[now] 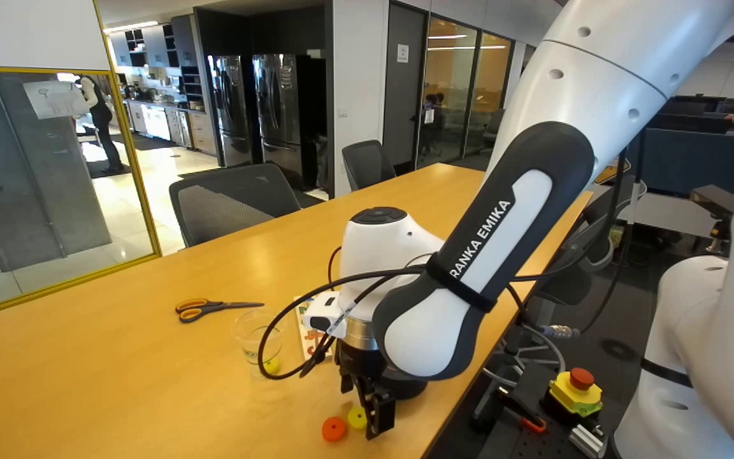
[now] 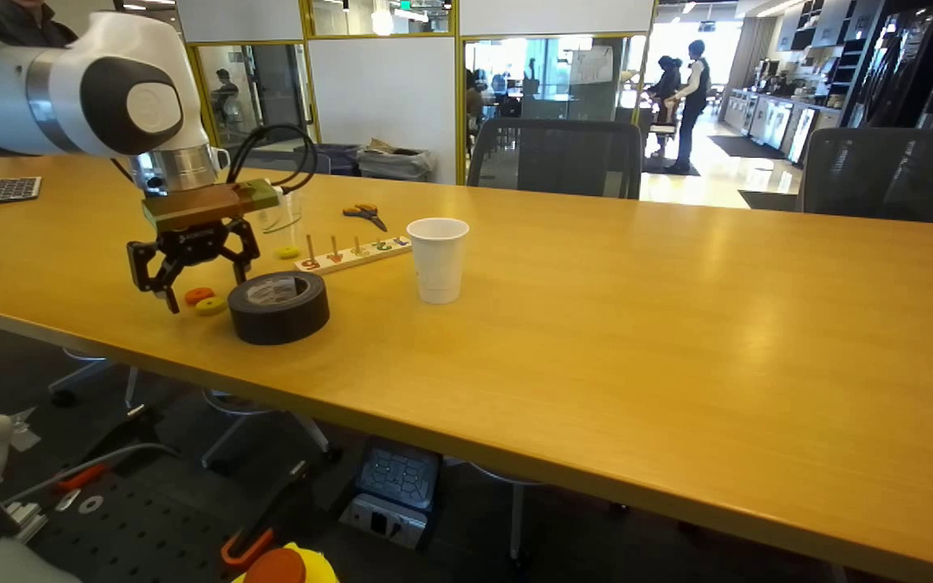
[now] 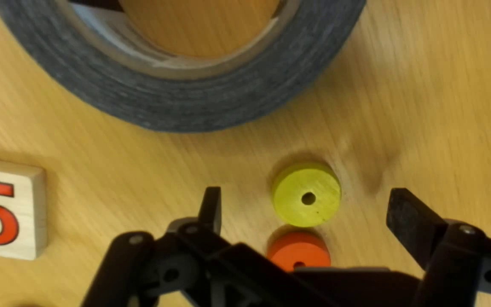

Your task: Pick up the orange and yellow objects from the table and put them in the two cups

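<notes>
Yellow round disc with central hole [image 3: 298, 194]: one, judged at the picking-up step, not yet gripped.
Fingers [image 3: 414, 226]: spread wide, one to either side of the yellow disc, holding nothing. Orange round disc with a like hole [image 3: 300, 249]: just beside the yellow, partly hidden by the fingers' base. Next move, as judged: a square closing on the yellow disc alone, then a lift towards a cup. White-and-black jointed arm [image 1: 526, 210]: extended over the light-wood counter [image 1: 118, 382], its end turned down, fingers low. Clear plastic cup [image 1: 249, 341]: apart from the fingers, a second yellow round disc [image 1: 271, 365] at its foot, inside or behind uncertain. White opaque cup [image 2: 439, 263]: well apart from the fingers, past the black tape roll [image 2: 279, 317].
</notes>
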Motion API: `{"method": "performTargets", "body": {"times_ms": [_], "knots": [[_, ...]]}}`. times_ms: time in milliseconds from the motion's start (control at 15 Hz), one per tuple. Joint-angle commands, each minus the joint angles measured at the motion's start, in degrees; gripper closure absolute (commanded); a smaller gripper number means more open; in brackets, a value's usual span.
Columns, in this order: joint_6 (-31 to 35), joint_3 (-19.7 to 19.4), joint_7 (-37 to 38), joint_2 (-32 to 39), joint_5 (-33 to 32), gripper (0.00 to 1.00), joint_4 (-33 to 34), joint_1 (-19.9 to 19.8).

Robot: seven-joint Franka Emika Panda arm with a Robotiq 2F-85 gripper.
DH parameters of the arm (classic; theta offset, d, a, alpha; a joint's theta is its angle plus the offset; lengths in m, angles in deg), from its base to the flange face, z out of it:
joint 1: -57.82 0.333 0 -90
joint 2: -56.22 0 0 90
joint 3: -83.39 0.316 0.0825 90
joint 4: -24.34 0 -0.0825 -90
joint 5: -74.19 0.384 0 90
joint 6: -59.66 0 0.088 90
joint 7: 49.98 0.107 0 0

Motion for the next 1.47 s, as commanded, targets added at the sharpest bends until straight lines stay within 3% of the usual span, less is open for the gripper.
{"method": "performTargets", "body": {"times_ms": [0,333,400,533,933,1133,1400], "knots": [[1.18,0.05,0.63,0.48,-0.54,0.00,0.07,-0.92],[1.35,0.18,0.57,1.04,-0.12,0.00,0.07,-1.47],[1.45,0.25,0.24,1.17,0.24,0.25,0.07,-1.48],[1.38,0.32,-0.13,1.25,0.69,0.32,0.08,-1.51],[1.05,0.20,0.17,0.90,0.81,0.79,0.62,-1.67],[-1.44,-0.23,4.42,-0.71,-3.00,0.78,1.82,-2.49],[-8.85,-1.24,8.79,-2.82,-5.73,0.78,8.22,-3.85]]}}
